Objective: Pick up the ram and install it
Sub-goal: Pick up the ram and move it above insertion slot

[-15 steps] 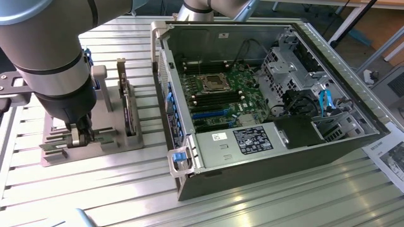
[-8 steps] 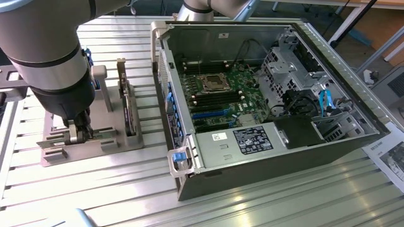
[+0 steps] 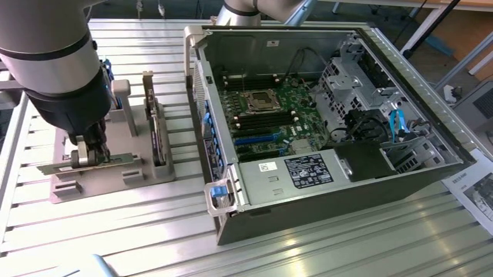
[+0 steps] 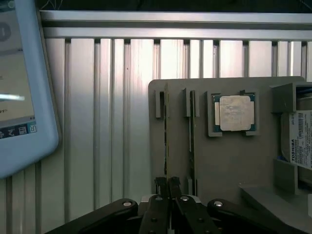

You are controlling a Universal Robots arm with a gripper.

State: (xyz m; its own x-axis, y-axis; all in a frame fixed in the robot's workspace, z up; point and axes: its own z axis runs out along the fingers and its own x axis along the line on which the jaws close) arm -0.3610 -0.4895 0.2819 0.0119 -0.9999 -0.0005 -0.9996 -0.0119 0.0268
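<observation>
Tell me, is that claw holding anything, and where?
Yes: the gripper pinches the thin green memory strip by its upper edge, over the grey holder.

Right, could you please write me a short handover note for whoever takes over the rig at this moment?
Gripper: shut on the ram, near its middle.
Ram: held on edge just above the gray fixture, beside the second ram; the processor sits further along.
Done: the ram is gripped.
Left: it is not yet in the open computer case and on the motherboard.
</observation>
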